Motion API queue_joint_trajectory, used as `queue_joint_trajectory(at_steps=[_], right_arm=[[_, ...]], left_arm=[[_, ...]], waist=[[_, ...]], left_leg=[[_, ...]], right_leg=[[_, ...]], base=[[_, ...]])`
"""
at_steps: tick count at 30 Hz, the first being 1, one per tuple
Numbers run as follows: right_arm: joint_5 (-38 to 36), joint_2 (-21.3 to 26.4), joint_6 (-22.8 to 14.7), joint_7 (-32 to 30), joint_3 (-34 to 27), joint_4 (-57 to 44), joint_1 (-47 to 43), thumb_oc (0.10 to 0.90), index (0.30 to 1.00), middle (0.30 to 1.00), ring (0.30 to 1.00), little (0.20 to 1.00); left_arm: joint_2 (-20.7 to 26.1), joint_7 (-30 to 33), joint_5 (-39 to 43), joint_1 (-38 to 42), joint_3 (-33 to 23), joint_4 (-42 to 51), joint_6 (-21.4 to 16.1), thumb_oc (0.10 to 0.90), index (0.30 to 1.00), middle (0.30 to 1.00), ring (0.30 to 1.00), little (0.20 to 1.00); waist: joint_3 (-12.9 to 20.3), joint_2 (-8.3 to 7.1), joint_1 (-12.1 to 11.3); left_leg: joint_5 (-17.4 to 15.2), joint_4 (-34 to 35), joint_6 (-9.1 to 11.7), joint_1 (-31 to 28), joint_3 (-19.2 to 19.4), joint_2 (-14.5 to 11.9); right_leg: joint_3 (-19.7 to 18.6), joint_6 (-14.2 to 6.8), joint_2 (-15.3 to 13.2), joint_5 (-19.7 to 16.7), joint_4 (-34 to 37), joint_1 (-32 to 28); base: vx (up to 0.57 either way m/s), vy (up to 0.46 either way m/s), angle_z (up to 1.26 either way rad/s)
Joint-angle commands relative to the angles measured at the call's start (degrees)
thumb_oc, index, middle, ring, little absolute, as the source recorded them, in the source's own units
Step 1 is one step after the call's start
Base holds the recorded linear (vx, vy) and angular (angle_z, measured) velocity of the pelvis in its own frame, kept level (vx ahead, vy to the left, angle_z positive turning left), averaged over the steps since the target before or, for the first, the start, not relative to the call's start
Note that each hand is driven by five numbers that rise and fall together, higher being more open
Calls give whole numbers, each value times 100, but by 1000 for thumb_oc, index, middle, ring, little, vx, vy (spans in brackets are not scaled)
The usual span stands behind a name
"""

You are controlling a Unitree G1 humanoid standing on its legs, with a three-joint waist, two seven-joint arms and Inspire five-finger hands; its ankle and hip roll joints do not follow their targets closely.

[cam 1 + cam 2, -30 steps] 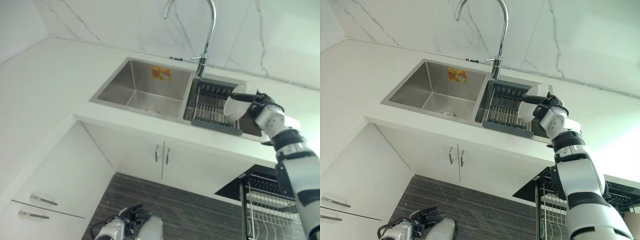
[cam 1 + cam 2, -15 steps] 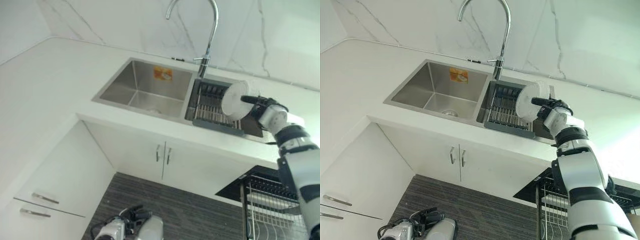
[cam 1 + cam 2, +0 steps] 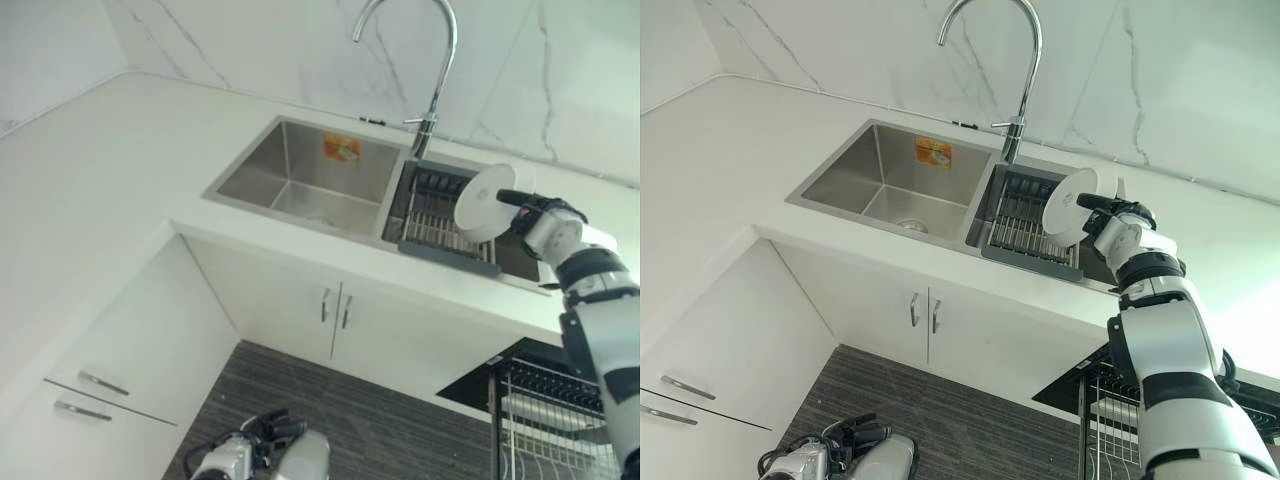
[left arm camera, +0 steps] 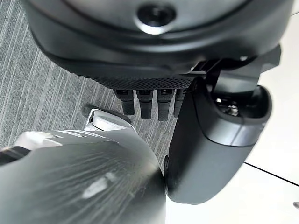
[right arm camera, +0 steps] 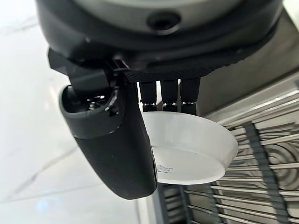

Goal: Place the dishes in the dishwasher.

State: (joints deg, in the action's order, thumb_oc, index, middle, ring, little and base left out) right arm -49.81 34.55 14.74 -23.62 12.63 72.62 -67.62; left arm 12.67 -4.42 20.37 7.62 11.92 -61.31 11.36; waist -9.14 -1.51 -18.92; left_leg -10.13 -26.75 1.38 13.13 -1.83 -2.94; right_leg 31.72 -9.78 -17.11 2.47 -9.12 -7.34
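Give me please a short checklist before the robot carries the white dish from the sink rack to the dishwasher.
1. Right hand grips the white dish, thumb and fingers pinching its rim: ok.
2. Dish lifted free of the sink rack: not yet.
3. Dish clear of the faucet: ok.
4. Dishwasher rack pulled out, below the counter at the right: ok.
5. Free slot in that rack: cannot tell.
6. Left hand low over the floor, holding nothing: ok.
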Motion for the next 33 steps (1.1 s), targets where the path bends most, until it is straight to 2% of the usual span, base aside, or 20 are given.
queue_joint_trajectory(at_steps=[1,6,11,13,17,23,28,33], right_arm=[[-90,537,-1125,229,93,-793,-509,400,300,300,300,300],[-280,545,-1465,401,87,-1691,-362,400,300,300,300,300],[144,641,-1989,421,10,-3106,0,400,300,300,300,300],[-12,588,-2181,265,-182,-3814,244,400,300,300,300,300],[-101,421,-2289,26,-597,-5077,925,400,300,300,300,300],[215,114,-2451,-45,-1146,-6796,2204,400,300,300,300,300],[430,106,-2585,-45,-1605,-7688,3084,400,300,300,300,300],[1052,141,-2667,-229,-1995,-8397,3948,400,300,300,300,300]], left_arm=[[455,5,-221,-825,818,-559,542,800,900,900,900,900],[490,-23,-265,-914,814,-525,523,800,900,900,900,900],[524,-81,-252,-1020,737,-551,355,800,900,900,900,900],[476,-84,-245,-1002,694,-593,314,800,900,900,900,900],[436,-69,-116,-964,635,-640,267,800,900,900,900,900],[339,-18,-14,-893,481,-631,263,800,900,900,900,900],[253,-16,-121,-811,403,-598,327,800,900,900,900,900],[165,53,-104,-765,304,-521,378,800,900,900,900,900]], waist=[[365,-204,-173],[355,-224,8],[349,-232,428],[365,-217,641],[371,-202,957],[335,-154,1463],[277,-119,1843],[221,-51,2220]], left_leg=[[208,956,596,-411,139,-485],[172,956,605,-459,242,-537],[128,956,603,-514,498,-661],[159,956,585,-492,587,-704],[129,956,584,-545,757,-805],[70,956,569,-707,1028,-961],[43,956,584,-795,1249,-1093],[51,956,599,-874,1459,-1215]], right_leg=[[-452,-397,-353,599,-807,104],[-589,-382,-312,600,-807,181],[-887,-347,-228,585,-807,432],[-1027,-317,-185,561,-807,570],[-1272,-281,-104,576,-807,739],[-1634,-197,36,584,-807,948],[-1863,-155,130,565,-807,1097],[-2123,-117,244,531,-807,1235]], base=[[0,0,0],[-11,-42,-11],[-45,-37,-31],[-34,-5,-32],[-12,-7,-45],[-7,-19,-46],[-27,-43,-37],[-13,-30,-33]])
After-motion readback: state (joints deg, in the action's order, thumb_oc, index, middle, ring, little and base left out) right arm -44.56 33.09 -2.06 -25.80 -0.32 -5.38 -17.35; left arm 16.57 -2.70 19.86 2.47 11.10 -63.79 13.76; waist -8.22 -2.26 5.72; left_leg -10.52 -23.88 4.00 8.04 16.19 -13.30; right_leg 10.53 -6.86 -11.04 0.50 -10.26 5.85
